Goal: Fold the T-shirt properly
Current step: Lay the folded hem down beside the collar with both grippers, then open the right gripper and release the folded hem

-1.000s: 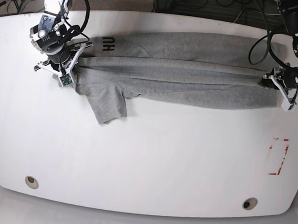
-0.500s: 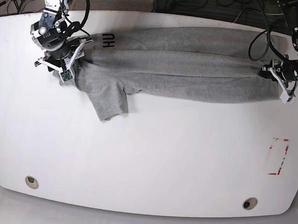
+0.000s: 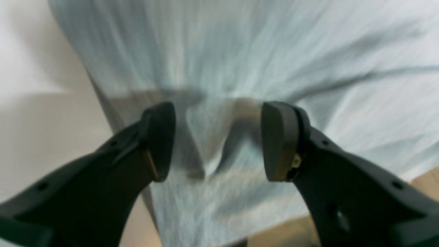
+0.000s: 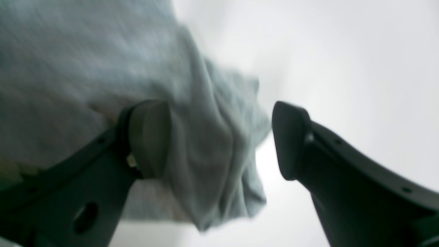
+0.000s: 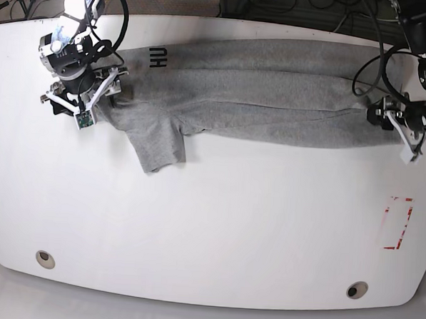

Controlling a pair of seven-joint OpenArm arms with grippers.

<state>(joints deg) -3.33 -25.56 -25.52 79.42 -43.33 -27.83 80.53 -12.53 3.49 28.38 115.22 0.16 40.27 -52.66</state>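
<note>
The T-shirt (image 5: 259, 90) lies in a long band across the far side of the surface (image 5: 209, 224), both the left tool (image 3: 217, 142) and right tool (image 4: 221, 140) gaping, so each should lift straight clear without snagging cloth.

In the wrist views each pincer (image 3: 217, 142) has two dark, matte fingers (image 4: 291, 140) with rounded, paddle-like tips and small round holes along the shanks. In the base view the arm at upper left (image 5: 74, 45) is white and grey with black cables looping over it; the arm at upper right (image 5: 422, 63) is black, with white brackets.
</note>
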